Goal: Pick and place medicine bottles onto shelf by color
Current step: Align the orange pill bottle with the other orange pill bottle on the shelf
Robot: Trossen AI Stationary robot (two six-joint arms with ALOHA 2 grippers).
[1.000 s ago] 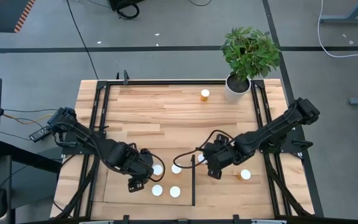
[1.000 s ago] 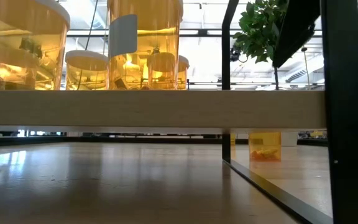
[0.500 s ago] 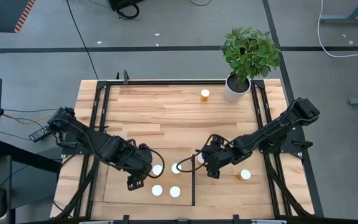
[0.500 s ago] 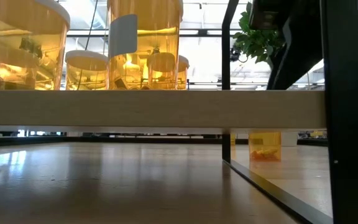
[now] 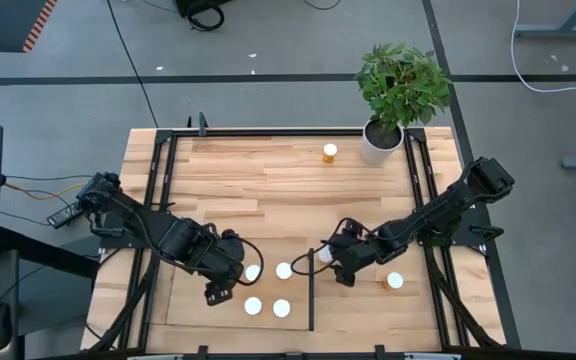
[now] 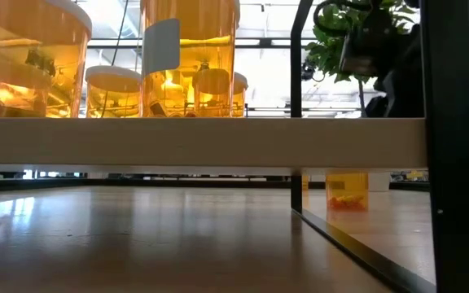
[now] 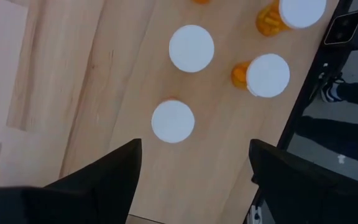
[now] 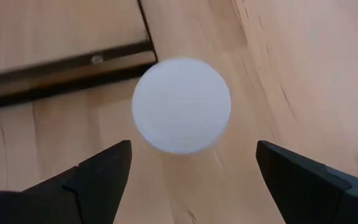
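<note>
Four orange medicine bottles with white caps stand on the pale shelf [image 5: 193, 300], the nearest to my left gripper's camera being a cap [image 7: 173, 121]. Another bottle [image 8: 181, 104] stands on the table just right of the shelf's black strip [image 5: 311, 295]. My right gripper [image 8: 192, 149] hovers above it, open, with a finger on either side of the cap and apart from it. My left gripper [image 7: 194, 146] is open over the shelf's left part [image 5: 220, 288], beside the four bottles. Two more bottles stand on the table, one on the right [image 5: 395, 281] and one far off [image 5: 330, 152].
A potted plant [image 5: 398, 90] stands at the far right corner. Black frame rails [image 5: 158, 200] run along the table's left and right sides. Bare wood lies between the far bottle and the shelf. In the low view the shelf board [image 6: 202, 142] carries the bottles above the table.
My left gripper has risen a little, still beside the bottles on the shelf. In the low view my right arm's dark shape has shifted and come lower. No bottle has moved.
</note>
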